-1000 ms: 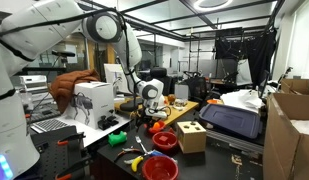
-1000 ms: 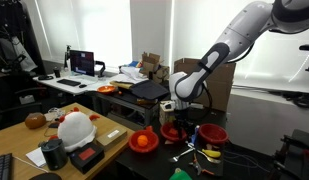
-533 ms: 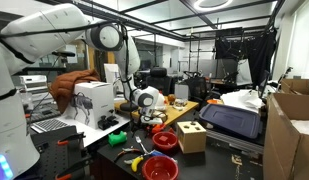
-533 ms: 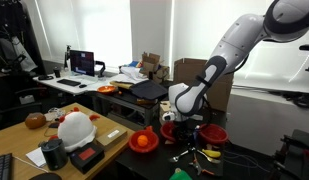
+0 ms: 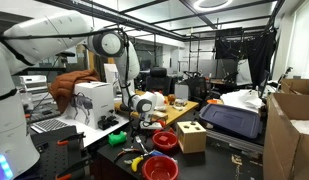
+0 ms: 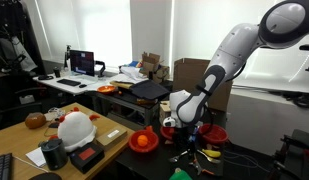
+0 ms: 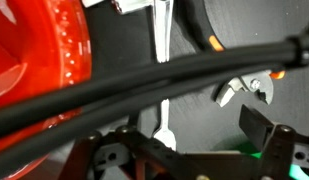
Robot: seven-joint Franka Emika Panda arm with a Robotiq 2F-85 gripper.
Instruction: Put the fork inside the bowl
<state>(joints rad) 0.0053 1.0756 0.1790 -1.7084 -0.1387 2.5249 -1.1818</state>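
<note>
arm (image 6: 239, 45) reaches low over the dark table (image 7: 209, 120). red bowl (image 7: 34, 70) fills the left of the wrist view. gripper (image 7: 159, 140) hangs above the fork (image 7: 164, 35), spread wide, holding nothing; one finger (image 7: 256, 125) shows well clear of it. fork lies flat on the table just beside the bowl rim, with a black cable (image 7: 234, 62) crossing in front. judgement: light, stiff, thin, slick. pinch across the narrow handle near mid-length, pads right down at the table.

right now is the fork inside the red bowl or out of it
Out. In the wrist view the fork lies flat on the dark table beside the red bowl, outside its rim.
</note>
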